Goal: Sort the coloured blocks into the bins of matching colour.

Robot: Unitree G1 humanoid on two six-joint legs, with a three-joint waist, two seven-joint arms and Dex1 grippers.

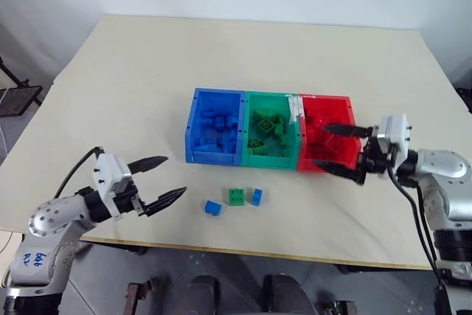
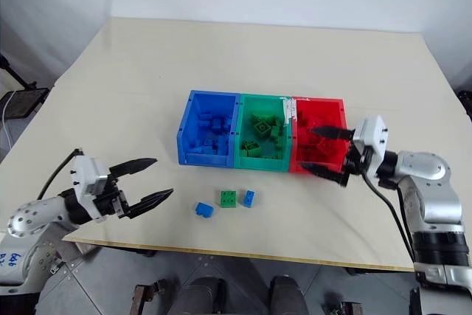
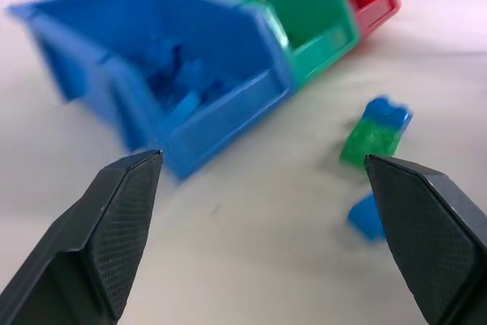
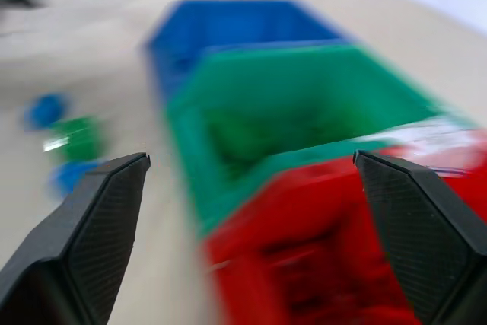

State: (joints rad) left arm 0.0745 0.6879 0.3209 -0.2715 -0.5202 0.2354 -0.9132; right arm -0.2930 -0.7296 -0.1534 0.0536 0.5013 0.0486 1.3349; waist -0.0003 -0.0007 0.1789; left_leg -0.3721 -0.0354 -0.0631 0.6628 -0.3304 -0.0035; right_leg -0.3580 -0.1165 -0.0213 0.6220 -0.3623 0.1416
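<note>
Left eye view: the three joined bins sit mid-table (image 1: 110,94), ordered blue bin (image 1: 214,135), green bin (image 1: 269,139) and red bin (image 1: 324,142) from the robot's left to its right, each holding blocks of its own colour. Three loose blocks lie on the table just in front of the bins: a blue block (image 1: 213,208), a green block (image 1: 237,197) and a second blue block (image 1: 257,197) just beside the green one. The left gripper (image 1: 161,180) hovers above the table left of the loose blocks, fingers spread and empty. The right gripper (image 1: 340,150) is level at the red bin's right side, fingers apart, nothing between them. Right eye view: same layout. Left wrist view: both fingers (image 3: 106,234) stand wide apart, framing the blue bin's front corner and the loose blocks beyond. Right wrist view: the fingers (image 4: 84,241) are spread over the bins; the view is blurred, so the bins' contents probably cannot be read here.
</note>
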